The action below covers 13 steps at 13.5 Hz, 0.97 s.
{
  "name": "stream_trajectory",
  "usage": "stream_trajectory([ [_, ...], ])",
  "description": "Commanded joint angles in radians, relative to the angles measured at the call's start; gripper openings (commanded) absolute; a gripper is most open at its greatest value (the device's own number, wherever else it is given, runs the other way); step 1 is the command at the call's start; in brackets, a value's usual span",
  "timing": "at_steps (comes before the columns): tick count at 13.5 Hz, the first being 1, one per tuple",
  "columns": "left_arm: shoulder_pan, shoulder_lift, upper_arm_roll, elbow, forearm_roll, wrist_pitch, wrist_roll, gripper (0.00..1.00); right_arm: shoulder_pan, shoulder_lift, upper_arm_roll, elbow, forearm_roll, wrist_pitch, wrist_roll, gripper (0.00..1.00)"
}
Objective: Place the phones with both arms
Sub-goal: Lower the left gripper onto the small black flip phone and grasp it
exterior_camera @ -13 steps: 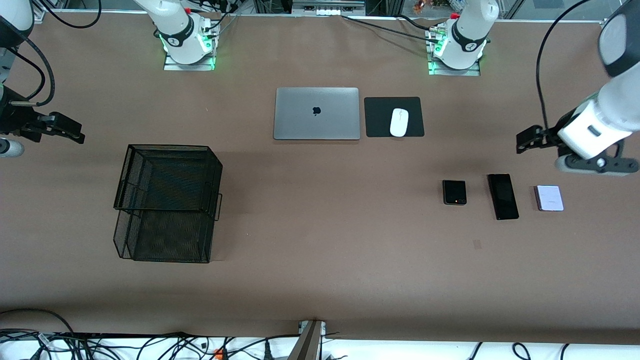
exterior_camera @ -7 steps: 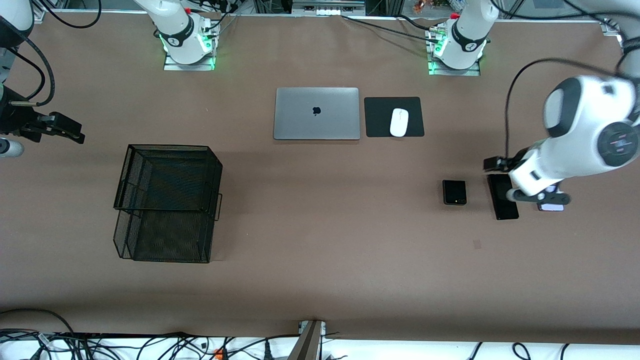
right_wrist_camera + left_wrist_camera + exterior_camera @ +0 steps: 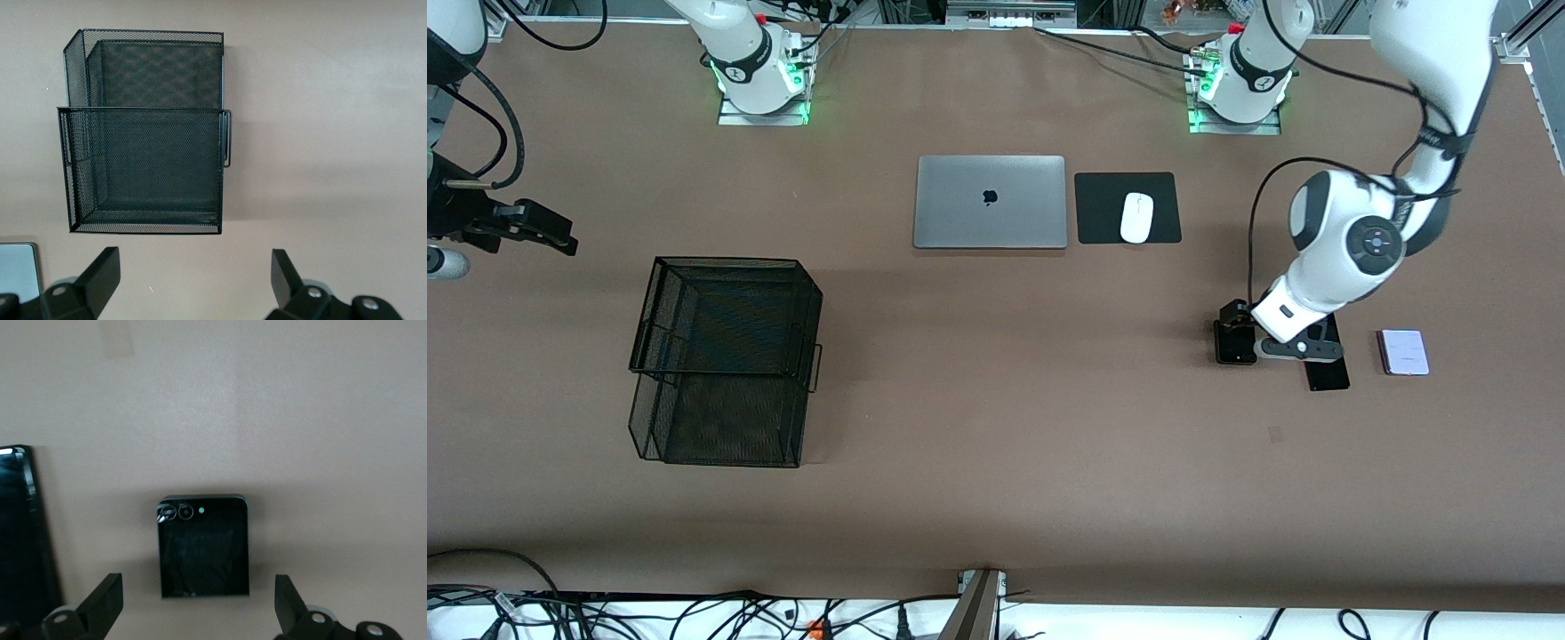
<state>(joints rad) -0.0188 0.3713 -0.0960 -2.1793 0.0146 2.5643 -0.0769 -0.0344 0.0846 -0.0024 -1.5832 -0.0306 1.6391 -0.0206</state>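
Observation:
Three phones lie in a row at the left arm's end of the table: a small squarish black phone [image 3: 1236,348], a long slim black phone [image 3: 1328,373] partly hidden under the left wrist, and a pale lavender phone [image 3: 1403,352]. My left gripper [image 3: 1234,322] is open, low over the small black phone. In the left wrist view the small black phone [image 3: 203,547] lies just ahead of the gripper [image 3: 198,595], whose fingers stand wider apart than it. The long phone [image 3: 20,533] shows at the edge. My right gripper [image 3: 560,238] waits open and empty at the right arm's end [image 3: 193,267].
A black mesh basket [image 3: 725,356] stands toward the right arm's end and also shows in the right wrist view [image 3: 147,133]. A closed silver laptop [image 3: 990,202] and a white mouse [image 3: 1136,217] on a black pad [image 3: 1103,209] lie near the bases.
The left arm has swept in from the table's end, past the lavender and long phones, and lowered over the small black phone. The right arm has not moved.

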Motion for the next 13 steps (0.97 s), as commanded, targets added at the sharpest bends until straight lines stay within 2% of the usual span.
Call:
stream_trajectory([
  [1, -0.001, 0.058, 0.001, 0.001, -0.027, 0.097, 0.002, 1.00, -0.016, -0.023, 0.012, -0.021, 0.020, 0.004, -0.012, 1.00],
  [7, 0.000, 0.138, -0.001, -0.019, -0.027, 0.236, 0.003, 1.00, -0.016, -0.023, 0.013, -0.021, 0.020, 0.002, -0.012, 1.00],
  [8, 0.000, 0.138, -0.001, -0.017, -0.027, 0.234, 0.000, 0.46, -0.016, -0.023, 0.013, -0.021, 0.020, -0.001, -0.021, 1.00],
  [9, 0.002, 0.138, -0.001, -0.014, -0.027, 0.229, 0.000, 0.22, -0.016, -0.023, 0.013, -0.021, 0.020, 0.001, -0.024, 1.00],
  [10, 0.007, 0.138, -0.001, -0.010, -0.027, 0.229, 0.005, 0.10, -0.016, -0.023, 0.012, -0.021, 0.020, 0.004, -0.022, 1.00],
  [12, 0.008, 0.126, -0.002, 0.006, -0.027, 0.223, 0.003, 0.07, -0.016, -0.020, 0.010, -0.021, 0.020, 0.008, -0.015, 1.00],
  [13, 0.007, 0.111, -0.002, 0.025, -0.027, 0.176, 0.003, 0.07, -0.016, -0.020, 0.012, -0.021, 0.020, 0.008, -0.016, 1.00],
])
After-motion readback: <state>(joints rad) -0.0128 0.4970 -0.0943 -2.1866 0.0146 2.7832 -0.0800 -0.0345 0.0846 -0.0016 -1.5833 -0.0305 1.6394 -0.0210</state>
